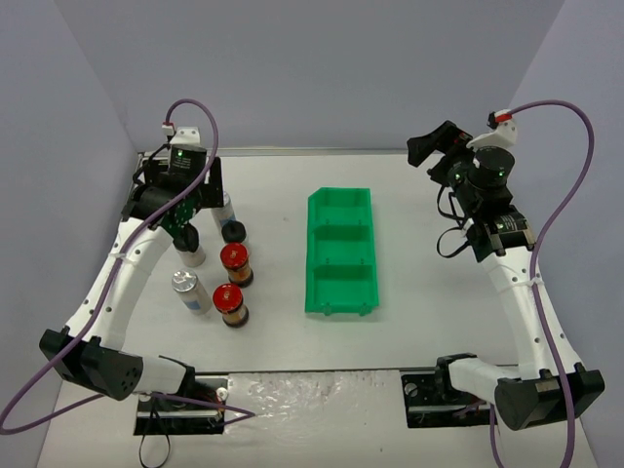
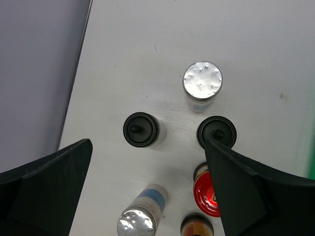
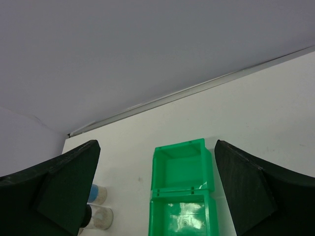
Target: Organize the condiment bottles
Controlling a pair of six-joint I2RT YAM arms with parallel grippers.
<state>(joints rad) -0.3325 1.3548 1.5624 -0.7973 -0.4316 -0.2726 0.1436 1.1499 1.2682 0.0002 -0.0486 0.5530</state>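
The left gripper [image 1: 185, 232] hangs over the cluster of condiment bottles [image 1: 230, 295], jaws spread wide and released, with nothing clasped between them. In the top view the cluster stands on the table [image 1: 409, 331] at the 9 o'clock side of the green bin [image 1: 341, 255], apart from it, every jar upright.

The left wrist camera shows all six. The far silver-capped jar [image 2: 202, 80] is at 12 o'clock. The first black-capped jar [image 2: 141, 129] sits near the centre, just past the gap between the fingers [image 2: 44, 191]. The second black-capped jar [image 2: 216, 132] is at its 3 o'clock, its near edge covered by the right-hand finger's tip. At 5 o'clock a red-capped jar [image 2: 205, 191] is half hidden behind that same finger. The near silver-capped jar [image 2: 135, 222], with a blue band on its label, is at 6 o'clock. A second brownish jar [image 2: 197, 227] is cut off by the bottom edge (its cap cannot be read here, though the top view shows two red caps, one at 6 o'clock of the other).

The right gripper [image 3: 156, 143] is off at the bin's 2 o'clock, likewise released and holding nothing. Its camera looks down on the bin's far compartment, with two of the bottles at 8 o'clock.
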